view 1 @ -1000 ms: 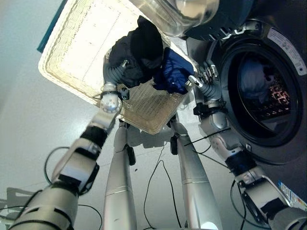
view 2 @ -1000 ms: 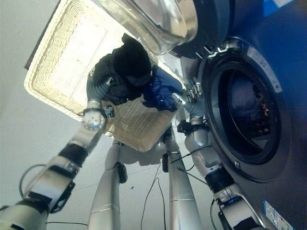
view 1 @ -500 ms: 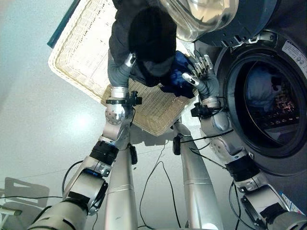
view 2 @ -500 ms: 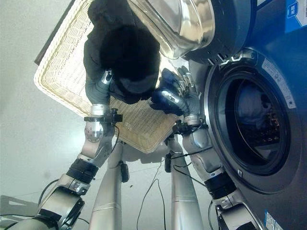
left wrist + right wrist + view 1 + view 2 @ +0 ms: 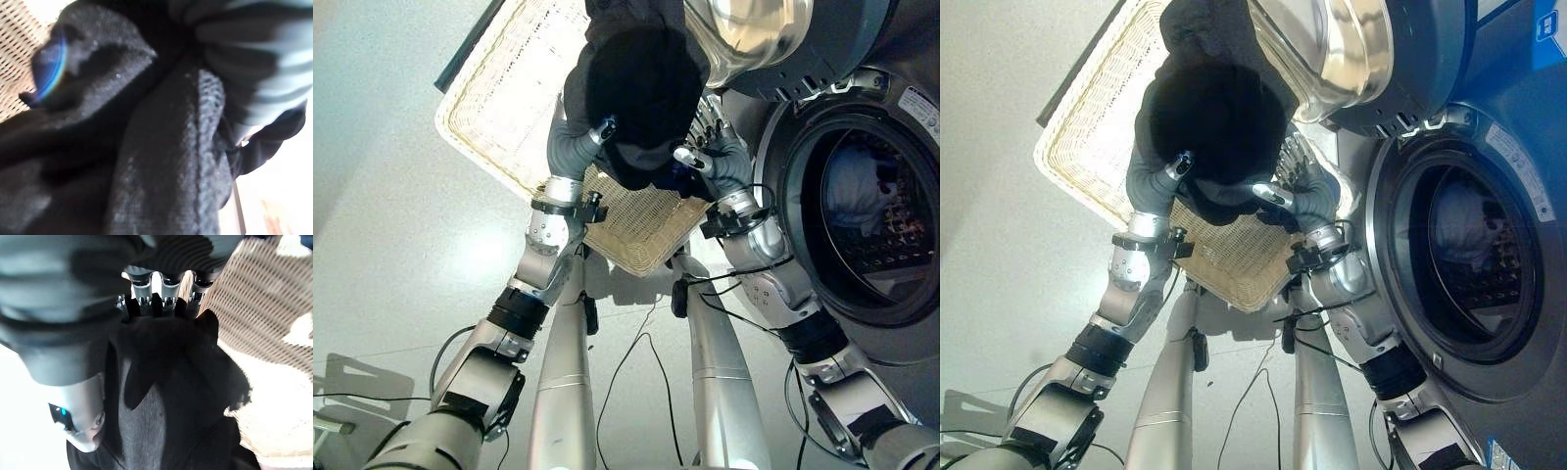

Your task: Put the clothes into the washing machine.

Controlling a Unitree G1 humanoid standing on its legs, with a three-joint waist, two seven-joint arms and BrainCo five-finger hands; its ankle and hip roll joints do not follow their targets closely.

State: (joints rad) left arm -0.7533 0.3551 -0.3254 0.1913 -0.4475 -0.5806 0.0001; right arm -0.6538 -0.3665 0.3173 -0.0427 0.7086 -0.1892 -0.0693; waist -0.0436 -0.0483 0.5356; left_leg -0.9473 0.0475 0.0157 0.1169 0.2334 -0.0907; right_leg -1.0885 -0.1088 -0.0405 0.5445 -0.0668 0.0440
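Observation:
A black knitted garment hangs in a bunch above the white wicker basket. My left hand is buried in its underside, thumb curled onto the cloth; the left wrist view shows the black knit right against the hand. My right hand rests against the garment's right side with straight fingers and the thumb stretched across it. A bit of dark blue cloth peeks out under that thumb. The washing machine's drum opening gapes at the right.
The machine's glass door stands swung open above the garment. A pale cloth lies inside the drum. The basket sits on a light floor, with a dark edge along its far side.
Both hands have risen with the black garment, which now hangs higher by the door. The right hand left the blue cloth and lies on the black one. The view has shifted.

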